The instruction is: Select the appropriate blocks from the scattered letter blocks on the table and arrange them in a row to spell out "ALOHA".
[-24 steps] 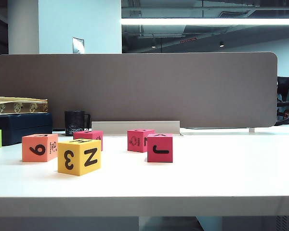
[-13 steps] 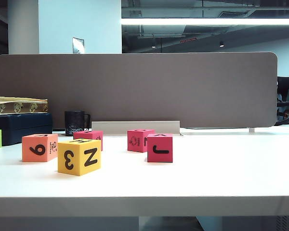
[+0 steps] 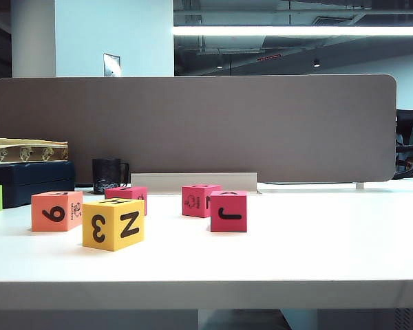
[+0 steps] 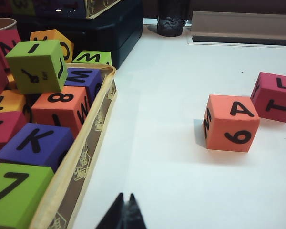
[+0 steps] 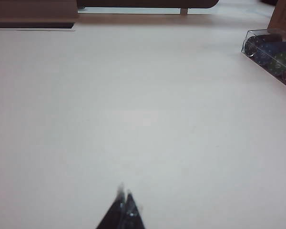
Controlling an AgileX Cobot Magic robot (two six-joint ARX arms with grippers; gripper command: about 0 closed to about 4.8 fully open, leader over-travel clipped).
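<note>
Peeking tips only, left pincer point(image 4: 125, 210) closed, right pincer point(image 5: 125, 205) closed

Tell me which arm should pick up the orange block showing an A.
Left, probably. The left gripper, fingers shut, looks onto the orange block with its A on top, on the table. The right gripper, also shut, faces bare table with no letter blocks in its view.

You see an orange block point(image 3: 56, 210), a yellow block point(image 3: 113, 223) and pink-red blocks point(image 3: 228, 211). All carry black characters, on a white table point(image 3: 296, 240).
</note>
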